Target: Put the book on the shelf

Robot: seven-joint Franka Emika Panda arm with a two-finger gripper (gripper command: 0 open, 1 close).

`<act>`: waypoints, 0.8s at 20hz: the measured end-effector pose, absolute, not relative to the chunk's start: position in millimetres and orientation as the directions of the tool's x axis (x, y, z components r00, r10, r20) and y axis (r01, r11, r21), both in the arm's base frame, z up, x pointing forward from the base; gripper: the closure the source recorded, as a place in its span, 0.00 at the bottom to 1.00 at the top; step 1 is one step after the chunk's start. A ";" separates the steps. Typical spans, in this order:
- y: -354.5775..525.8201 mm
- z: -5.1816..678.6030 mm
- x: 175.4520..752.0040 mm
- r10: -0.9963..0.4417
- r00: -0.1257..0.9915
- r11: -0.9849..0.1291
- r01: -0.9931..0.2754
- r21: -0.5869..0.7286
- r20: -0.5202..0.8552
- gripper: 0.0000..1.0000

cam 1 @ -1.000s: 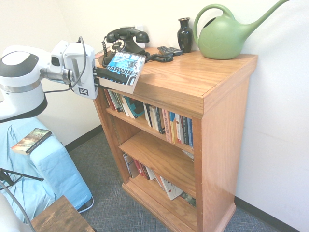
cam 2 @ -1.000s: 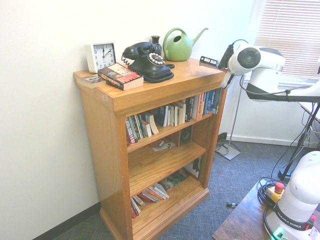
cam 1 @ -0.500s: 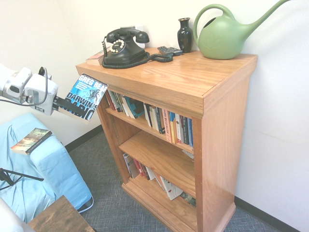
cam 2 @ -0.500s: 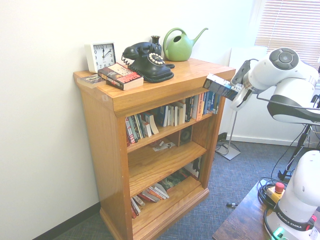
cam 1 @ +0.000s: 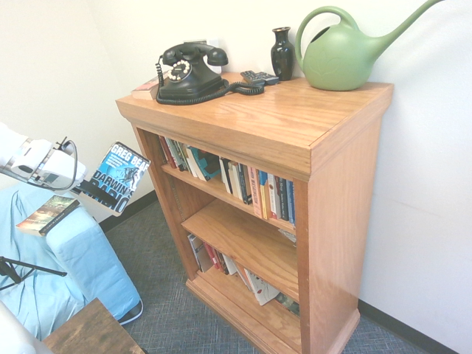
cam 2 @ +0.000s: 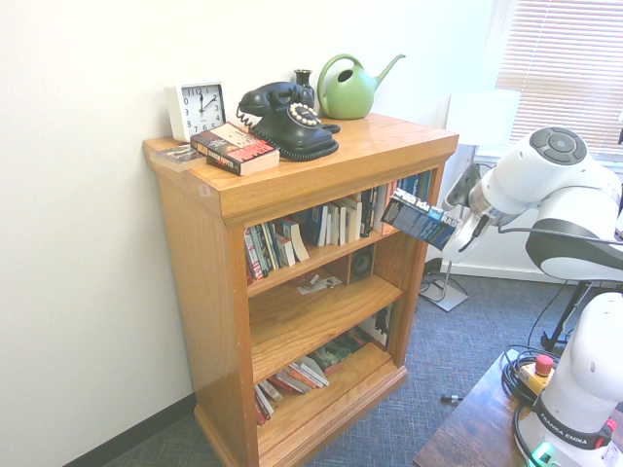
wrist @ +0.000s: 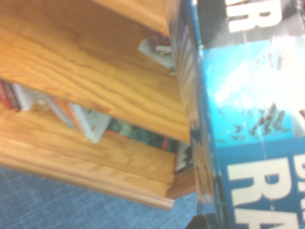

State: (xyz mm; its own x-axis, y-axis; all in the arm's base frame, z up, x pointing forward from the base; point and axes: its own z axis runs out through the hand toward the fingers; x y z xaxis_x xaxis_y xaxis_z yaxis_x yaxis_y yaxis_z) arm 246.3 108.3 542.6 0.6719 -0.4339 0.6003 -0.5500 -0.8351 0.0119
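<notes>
The gripper [cam 1: 82, 188] is closed on the book [cam 1: 117, 177], gripping it at one edge. The book is held tilted in the air, in front of the shelf [cam 1: 254, 125] and apart from its planks, at the side nearer the arm. Upper plank: a row of mostly upright books [cam 2: 336, 224]. Lowest plank: leaning books [cam 2: 292, 377]. On the top stand a phone [cam 1: 190, 77], a vase [cam 1: 282, 54], a watering can [cam 1: 341, 59] and a clock [cam 2: 198, 110]; a red-and-black paperback [cam 2: 235, 148] lies beside the phone.
</notes>
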 end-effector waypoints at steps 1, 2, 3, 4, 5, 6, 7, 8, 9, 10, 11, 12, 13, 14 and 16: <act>106.8 535.8 247.9 -0.438 0.677 -0.837 -0.548 0.007 0.592 1.00; 105.7 532.8 249.6 -0.442 0.679 -0.838 -0.545 0.000 0.587 1.00; 104.9 532.3 251.7 -0.446 0.679 -0.839 -0.544 -0.008 0.583 1.00; 104.1 532.1 254.5 -0.450 0.678 -0.840 -0.542 -0.018 0.581 1.00; 103.0 531.4 257.9 -0.453 0.678 -0.840 -0.541 -0.024 0.579 1.00; 101.5 529.8 262.2 -0.455 0.678 -0.840 -0.541 -0.027 0.577 1.00; 100.0 527.7 266.8 -0.458 0.679 -0.840 -0.542 -0.029 0.574 1.00; 98.3 524.9 271.6 -0.460 0.681 -0.839 -0.543 -0.029 0.569 1.00; 96.9 521.5 276.8 -0.461 0.685 -0.840 -0.542 -0.028 0.564 1.00; 95.3 518.3 281.7 -0.461 0.688 -0.840 -0.542 -0.025 0.560 1.00; 94.0 515.4 285.8 -0.460 0.692 -0.840 -0.541 -0.023 0.557 1.00; 93.2 513.0 289.2 -0.460 0.694 -0.841 -0.540 -0.021 0.554 1.00; 92.5 510.9 292.5 -0.459 0.696 -0.842 -0.539 -0.022 0.552 1.00; 91.7 508.5 296.2 -0.460 0.697 -0.843 -0.538 -0.023 0.551 1.00; 89.9 503.9 303.6 -0.460 0.698 -0.845 -0.535 -0.027 0.549 1.00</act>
